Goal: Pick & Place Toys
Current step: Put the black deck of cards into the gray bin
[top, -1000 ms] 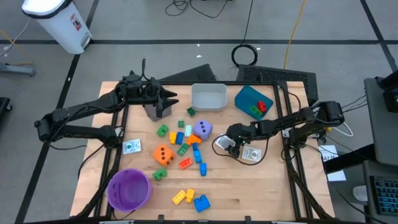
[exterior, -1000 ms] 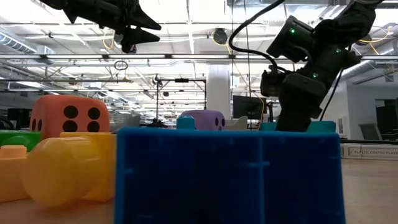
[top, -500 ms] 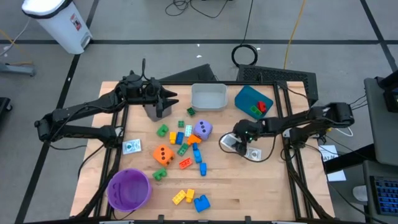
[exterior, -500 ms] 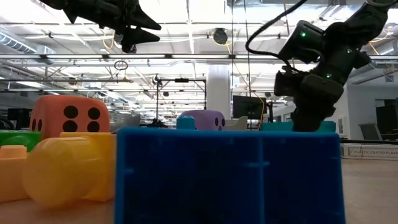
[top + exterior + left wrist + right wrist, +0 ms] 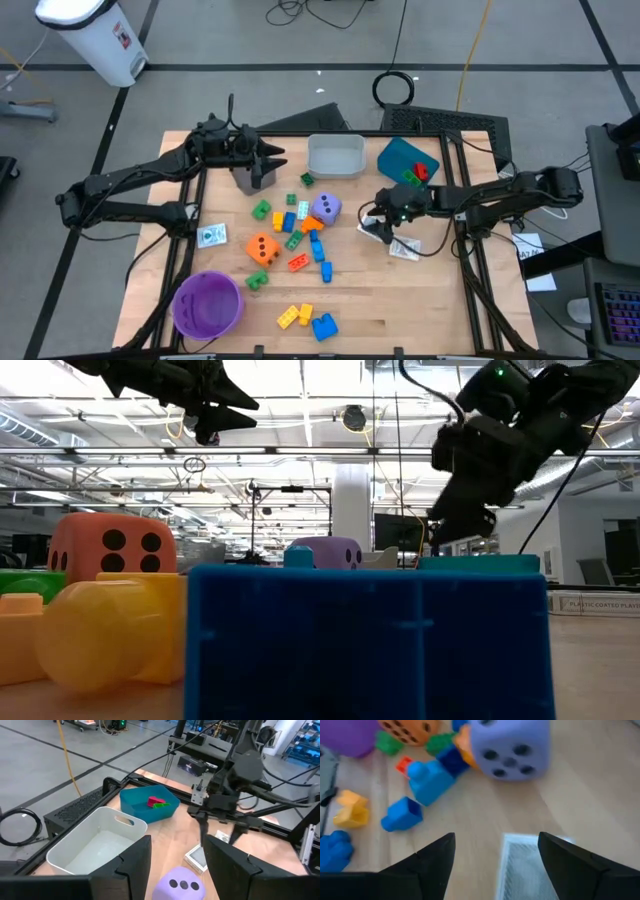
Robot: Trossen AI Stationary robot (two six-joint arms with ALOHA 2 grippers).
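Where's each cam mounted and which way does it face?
High: overhead, straight down on table; both arms, left gripper, right gripper.
Low: tabletop level, behind blue brick; arms overhead.
Left wrist: toward white bin, teal bin; own fingers.
Right wrist: down at white card; own fingers.
Shared: purple die in all.

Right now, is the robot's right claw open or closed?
Open. The right gripper hangs above a whitish card with its two fingers spread apart and nothing between them.
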